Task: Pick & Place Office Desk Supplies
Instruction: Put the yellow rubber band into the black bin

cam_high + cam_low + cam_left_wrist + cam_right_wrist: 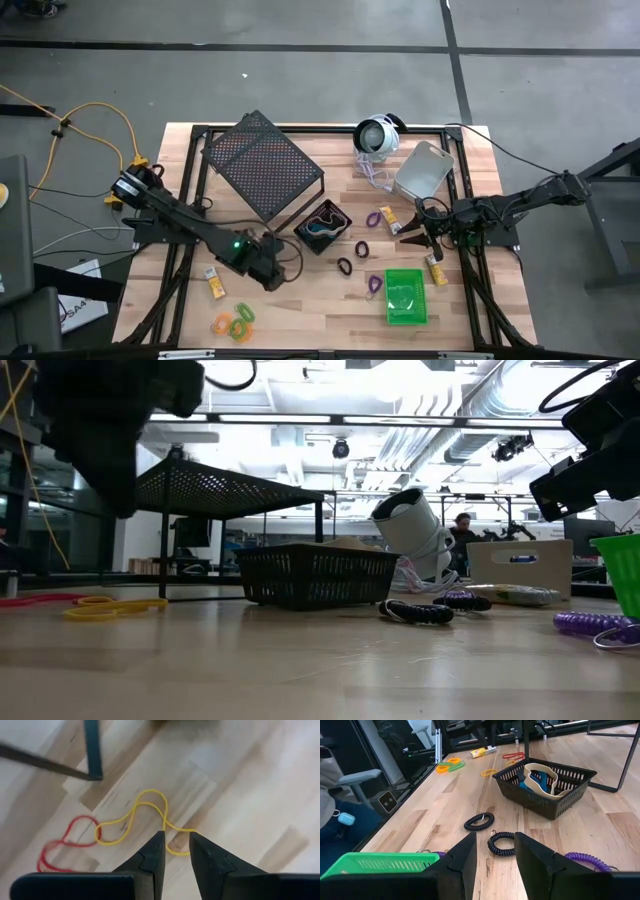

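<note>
The left gripper (176, 851), jaws parted and empty, is hanging over a yellow elastic loop (137, 820) lying limp on the table (260, 795) beside a red loop (65, 842); featherlight and floppy, it is probably asking for a pinch across one strand

The green bin (622, 572) is cut off by the low view's edge. The black bin's (318, 574) contents stay hidden there. A distant person (463, 526) is indistinct.
</note>
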Available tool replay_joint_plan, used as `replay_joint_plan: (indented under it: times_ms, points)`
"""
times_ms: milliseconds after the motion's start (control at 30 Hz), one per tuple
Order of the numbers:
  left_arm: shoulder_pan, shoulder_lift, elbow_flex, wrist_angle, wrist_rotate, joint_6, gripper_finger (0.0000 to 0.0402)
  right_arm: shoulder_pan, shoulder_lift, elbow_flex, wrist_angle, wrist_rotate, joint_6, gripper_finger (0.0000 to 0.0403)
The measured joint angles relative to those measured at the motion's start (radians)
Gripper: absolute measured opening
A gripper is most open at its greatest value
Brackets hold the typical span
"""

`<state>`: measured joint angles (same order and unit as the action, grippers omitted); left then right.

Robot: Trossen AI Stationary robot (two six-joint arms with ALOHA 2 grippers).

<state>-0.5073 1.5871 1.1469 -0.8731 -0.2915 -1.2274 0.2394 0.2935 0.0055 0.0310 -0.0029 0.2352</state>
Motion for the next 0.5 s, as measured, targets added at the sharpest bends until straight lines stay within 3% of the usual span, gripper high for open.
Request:
replay_joint_plan:
  times_ms: [233,500]
  points:
    - [0.070,0.016,0.000,-0.006,0.014,-0.092,0.0083,0.000,0.000,0.000,0.000,0.000,0.000,0.0120]
    - [0.148,0.106,0.000,0.069,0.163,-0.096,0.0083,0.000,0.000,0.000,0.000,0.000,0.000,0.0120]
